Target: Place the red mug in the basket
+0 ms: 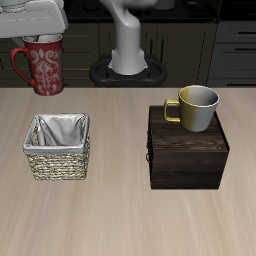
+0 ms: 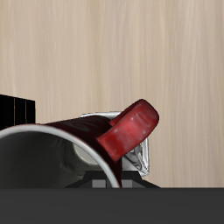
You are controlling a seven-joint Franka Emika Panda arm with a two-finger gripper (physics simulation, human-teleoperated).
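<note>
The red mug (image 1: 43, 66), dark red with a pale pattern and a loop handle, hangs in the air above the table's back edge, held at its rim by my gripper (image 1: 40, 38). The gripper is shut on the mug's rim. In the wrist view the mug's grey inside (image 2: 44, 162) and red handle (image 2: 129, 129) fill the frame close to the camera. The basket (image 1: 57, 146), tan wicker with a grey-white lining, stands on the table nearer the front edge, below and in front of the mug. A bit of its lining (image 2: 144, 162) shows behind the handle in the wrist view.
A dark wooden box (image 1: 187, 148) stands on the table beside the basket, with a grey yellow-handled mug (image 1: 195, 107) on top of it. The robot's base (image 1: 127, 60) stands at the back. The box's dark edge (image 2: 17, 109) shows in the wrist view.
</note>
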